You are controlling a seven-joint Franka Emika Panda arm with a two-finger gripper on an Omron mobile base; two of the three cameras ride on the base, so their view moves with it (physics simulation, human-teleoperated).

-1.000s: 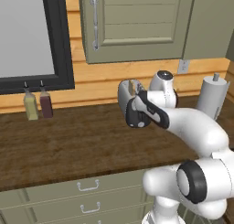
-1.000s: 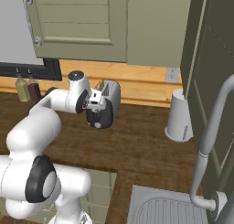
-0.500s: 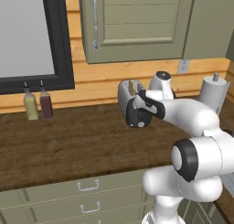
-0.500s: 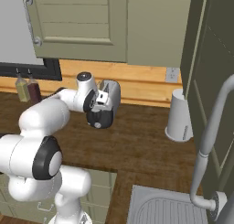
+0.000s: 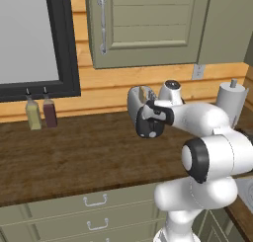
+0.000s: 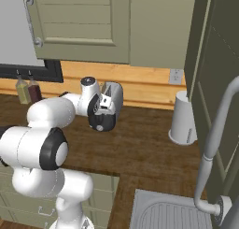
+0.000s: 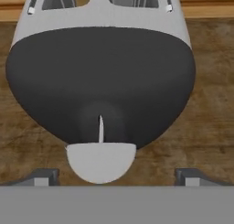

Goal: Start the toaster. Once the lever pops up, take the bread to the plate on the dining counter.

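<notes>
Toaster work, first step in hand: the small rounded silver-grey two-slot toaster [image 7: 100, 17] sits on the dark wood-grain worktop [image 5: 74, 157] against the orange plank wall, its black end panel turned toward the arm. White arm's two-finger gripper [image 7: 116, 176] is pressed up close to that panel; in both base views the hand hides much of the toaster [image 6: 113, 95].

Hand view: the two dark finger tips stand well apart at the bottom, jaws wide, nothing between them (no grip, nor is one needed for a push). Pale grey half-round tab [image 7: 101, 161], which I take for the lever, sits at the low end of a thin vertical slot, midway between the tips.

Bread: a light-tan sliver [image 5: 145, 92] shows at the toaster's top in the left base view; probably the slice, too small to be sure.

Judgement: the lever looks fully down or nearly so. Next call is to back off, watch for the pop, then approach the slot from above.
</notes>
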